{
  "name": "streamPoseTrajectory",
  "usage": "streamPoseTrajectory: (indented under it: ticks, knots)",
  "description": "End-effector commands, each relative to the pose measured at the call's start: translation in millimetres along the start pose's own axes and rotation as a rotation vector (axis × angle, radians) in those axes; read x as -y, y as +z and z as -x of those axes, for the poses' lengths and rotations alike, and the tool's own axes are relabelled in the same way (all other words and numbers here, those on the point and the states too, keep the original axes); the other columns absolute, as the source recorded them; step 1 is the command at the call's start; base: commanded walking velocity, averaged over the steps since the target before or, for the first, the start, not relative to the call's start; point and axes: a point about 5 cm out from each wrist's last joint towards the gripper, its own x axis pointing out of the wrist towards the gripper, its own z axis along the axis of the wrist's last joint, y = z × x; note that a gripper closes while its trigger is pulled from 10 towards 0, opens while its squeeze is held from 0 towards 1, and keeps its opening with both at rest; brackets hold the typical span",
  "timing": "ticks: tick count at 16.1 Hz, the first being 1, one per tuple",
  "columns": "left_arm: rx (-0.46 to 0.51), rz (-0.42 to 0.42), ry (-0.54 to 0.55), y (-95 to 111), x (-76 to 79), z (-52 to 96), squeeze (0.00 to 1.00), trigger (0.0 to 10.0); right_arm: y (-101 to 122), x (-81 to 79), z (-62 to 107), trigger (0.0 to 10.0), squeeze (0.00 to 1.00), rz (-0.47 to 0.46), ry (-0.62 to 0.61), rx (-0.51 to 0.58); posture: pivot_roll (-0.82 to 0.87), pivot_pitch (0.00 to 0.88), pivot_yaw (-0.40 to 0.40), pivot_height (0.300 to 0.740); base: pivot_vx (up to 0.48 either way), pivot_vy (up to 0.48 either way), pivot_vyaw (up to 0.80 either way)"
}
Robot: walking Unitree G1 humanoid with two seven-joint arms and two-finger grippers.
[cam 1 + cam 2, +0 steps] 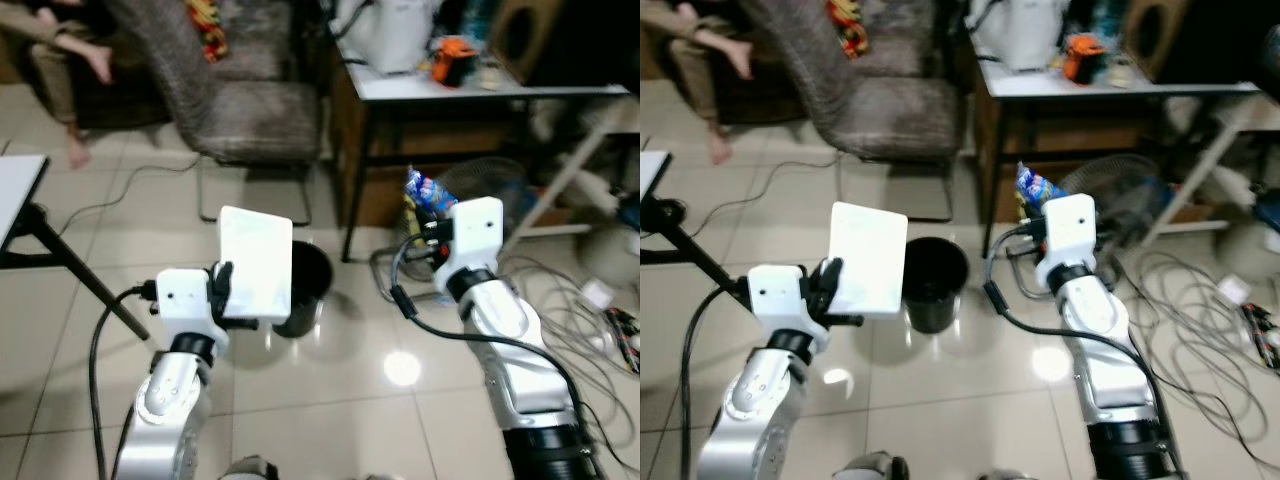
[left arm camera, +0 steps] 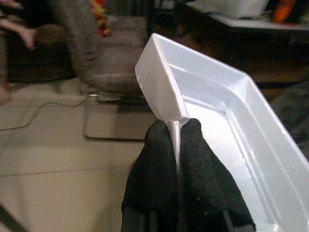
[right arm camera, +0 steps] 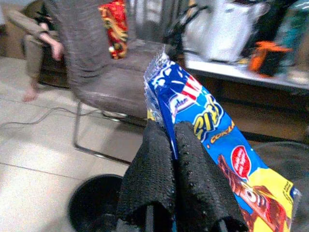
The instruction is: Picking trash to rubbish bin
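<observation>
Grey chair (image 1: 250,100) behind bin (image 1: 303,288), maybe fan (image 1: 1120,195)

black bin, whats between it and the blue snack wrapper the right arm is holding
Tiled floor and a table leg lie between the black bin and the blue snack wrapper pinched in the right gripper, as the right eye view shows.

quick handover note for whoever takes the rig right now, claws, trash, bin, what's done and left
Left claw: shut on the rim of a white plastic tray, held up just left of the round black rubbish bin.
Right claw: shut on a blue and yellow snack wrapper, held to the right of the bin.
Done: both items picked up.
Left: drop each into the bin.
</observation>
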Motion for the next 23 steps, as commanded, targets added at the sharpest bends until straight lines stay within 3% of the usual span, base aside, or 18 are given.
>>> streamPoseTrajectory:
  ticks: [1, 23]
  knots:
    - [0.006, 0.002, -0.003, 1.8, 2.5, -0.6, 0.00, 10.0, 0.9, 6.4, 1.6, 10.0, 0.00, 0.013, -0.017, -0.001, -0.05, 0.155, -0.037, 0.740, 0.424, 0.000, 0.00]
    - [-0.016, -0.003, -0.004, -1.1, 2.7, -0.2, 0.00, 10.0, -2.8, 3.3, 0.5, 10.0, 0.00, 0.011, -0.013, -0.013, -0.05, 0.159, -0.032, 0.740, 0.415, 0.000, 0.00]
